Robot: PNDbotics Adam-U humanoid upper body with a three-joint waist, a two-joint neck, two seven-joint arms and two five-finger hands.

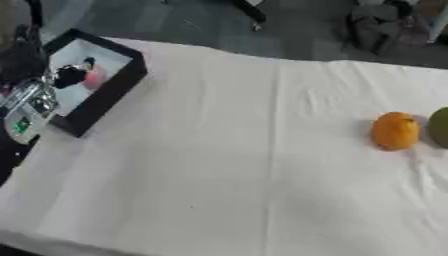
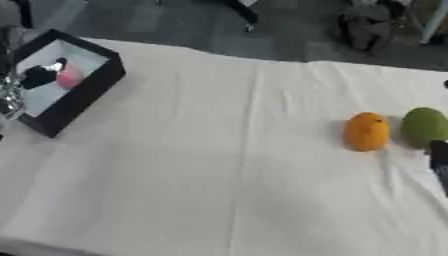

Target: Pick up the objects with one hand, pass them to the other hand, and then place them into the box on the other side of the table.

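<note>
White cloth (image 1: 219, 190) covers the surface from near edge to far edge, w/ a lengthwise fold line approx. down the middle. Orange fruit (image 2: 367, 131) lies on the cloth at my right side, well apart from the box; green fruit (image 2: 424, 125) lies just beside it, further right, w/ a narrow gap between the two. Black-walled box (image 1: 105, 97) w/ pale floor sits at the far left corner of the surface, set askew. Inside the box: a pink object (image 1: 94, 76) seen next to a black fingertip of my left hand; the object cannot be identified beyond colour. My left hand (image 1: 28, 107) shows at the left edge, silver and black, beside or partly over the box's near-left wall; whether my fingers there are spread or curled I cannot tell. My right hand (image 2: 439, 160) shows only as a dark sliver at the right edge of the right eye view, just below the green fruit; state of its fingers likewise cannot be told. Neither fruit is visibly held
</note>
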